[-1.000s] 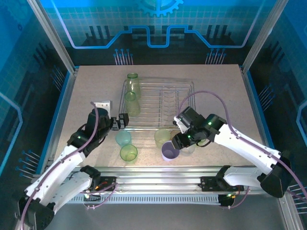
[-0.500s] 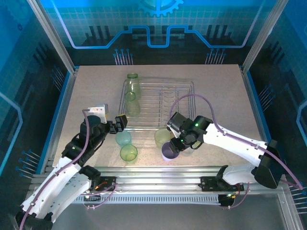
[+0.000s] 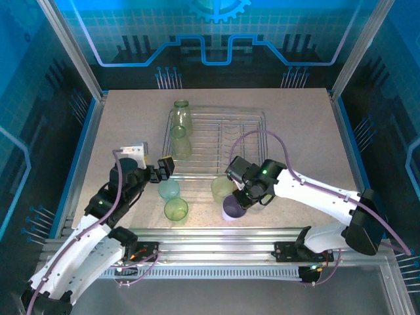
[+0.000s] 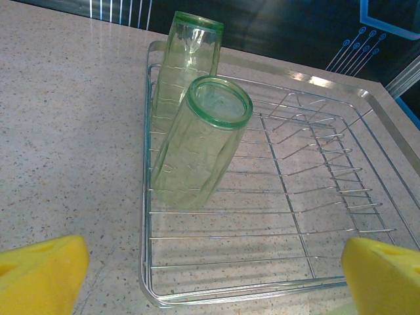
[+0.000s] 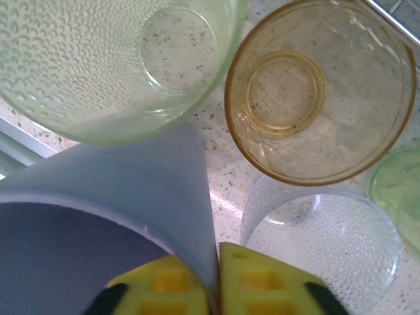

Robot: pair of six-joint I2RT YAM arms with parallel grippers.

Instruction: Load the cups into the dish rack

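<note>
Cups are spread between the dish rack (image 3: 226, 134) and the speckled counter (image 3: 302, 131); two are already lodged at the rack's left end, the far green cup (image 4: 190, 59) standing in the back-left corner and the near green cup (image 4: 203, 144) tilted just in front of it; the others are gathered on the counter along the rack's near edge. A teal cup (image 3: 168, 189) and a green cup (image 3: 176, 210) are set close together on the left; a yellow-green cup (image 3: 221, 188) and a lilac cup (image 3: 231, 210) are set mouth-up further right. In the right wrist view an amber cup (image 5: 321, 92) and a clear dimpled cup (image 5: 328, 243) are seen just beside the lilac one. The right jaws are clamped on the lilac cup; its thin wall is pinched at the rim between the yellow pads (image 5: 262, 282), one pad inside the cup and one outside. The left jaws are spread wide with nothing between them; they are held over the counter at the rack's near-left corner, and the two green cups lie well beyond their yellow fingertips (image 4: 39, 272), further into the rack.
</note>
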